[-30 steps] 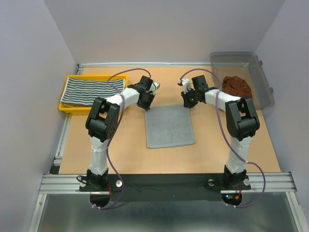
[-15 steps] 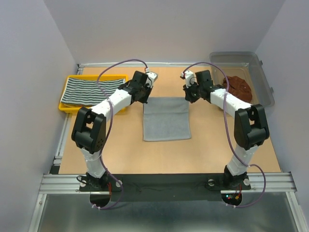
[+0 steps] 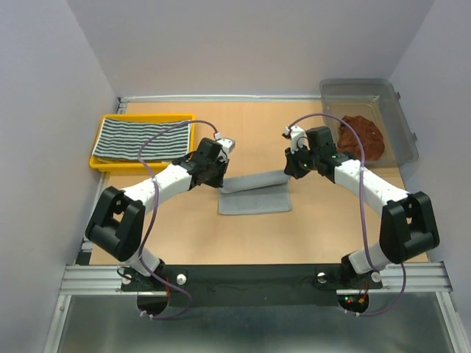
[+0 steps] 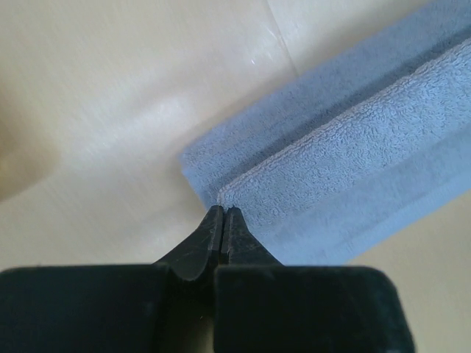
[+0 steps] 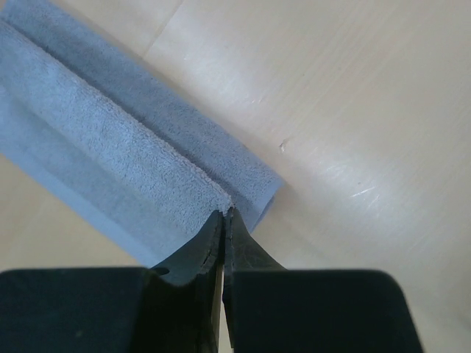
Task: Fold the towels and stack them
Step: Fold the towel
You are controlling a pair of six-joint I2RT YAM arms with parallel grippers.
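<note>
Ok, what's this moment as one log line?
left hand: shut on grey towel corner | right hand: shut on other corner | fold: far edge held over near half

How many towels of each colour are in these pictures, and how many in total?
1 grey towel
1 black-white striped towel
1 rust-brown towel
Total: 3 towels

Grey towel half-folded at centre of table, far edge lifted; black-white striped towel flat far-left; rust-brown towel crumpled far-right.
</note>
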